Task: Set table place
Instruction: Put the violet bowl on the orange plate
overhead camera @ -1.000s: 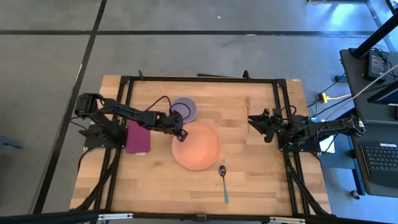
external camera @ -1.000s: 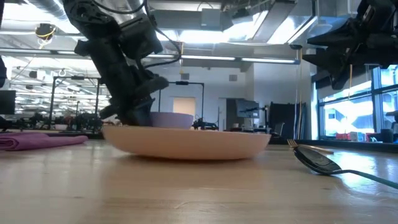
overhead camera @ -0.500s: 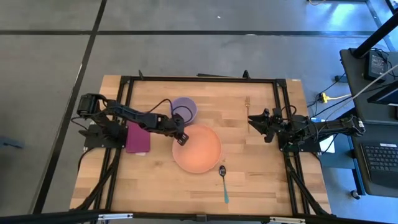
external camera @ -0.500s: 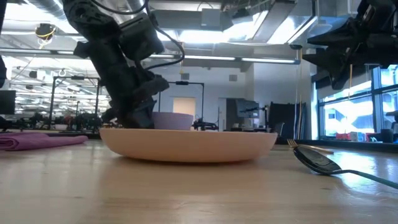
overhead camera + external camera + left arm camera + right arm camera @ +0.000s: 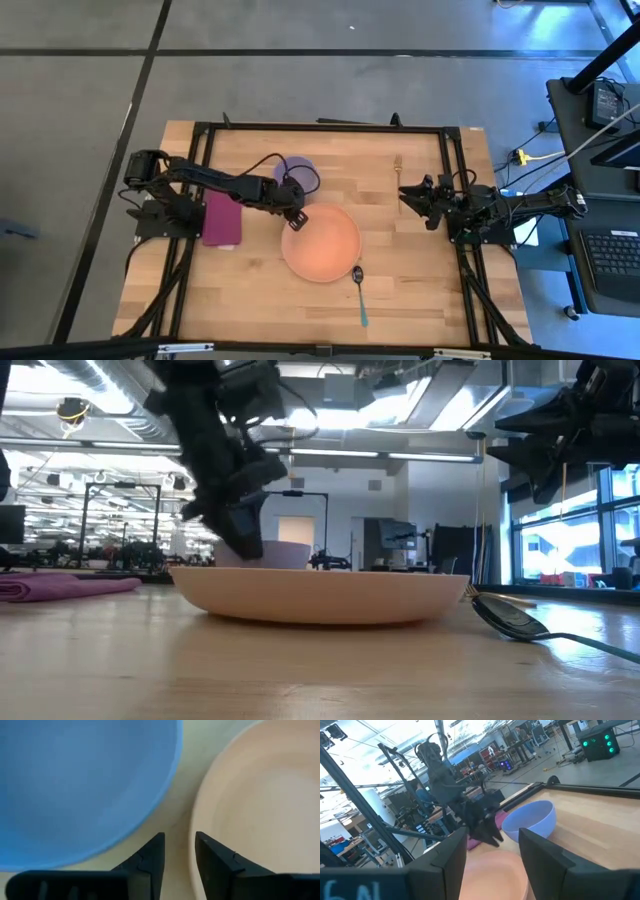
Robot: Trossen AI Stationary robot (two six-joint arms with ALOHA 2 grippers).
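The peach-orange plate (image 5: 322, 245) lies flat mid-table. The lavender bowl (image 5: 297, 172) stands just beyond it, on its far-left side. My left gripper (image 5: 298, 218) hovers over the gap between bowl and plate, a little above the plate's far-left rim (image 5: 197, 815). Its fingers (image 5: 178, 840) are slightly apart and hold nothing; the low view (image 5: 245, 545) shows it clear of the rim. The magenta napkin (image 5: 221, 220) lies flat at the left. The teal-handled spoon (image 5: 360, 295) lies by the plate's near-right rim. The gold fork (image 5: 398, 168) lies far right. My right gripper (image 5: 408, 198) waits open near the fork.
The black frame (image 5: 320, 127) runs around the tabletop, and the arm bases stand at its left and right sides. Bare wood shows along the near edge on the left (image 5: 220, 300) and between plate and fork (image 5: 385, 215). A desk with a keyboard (image 5: 610, 255) stands beyond the right edge.
My left gripper has gone a little toward the table's right and near edges, and the plate has slid the same way, flat on the table. The gripper has then risen off the plate's far-left rim. The bowl, napkin, spoon and fork have stayed put.
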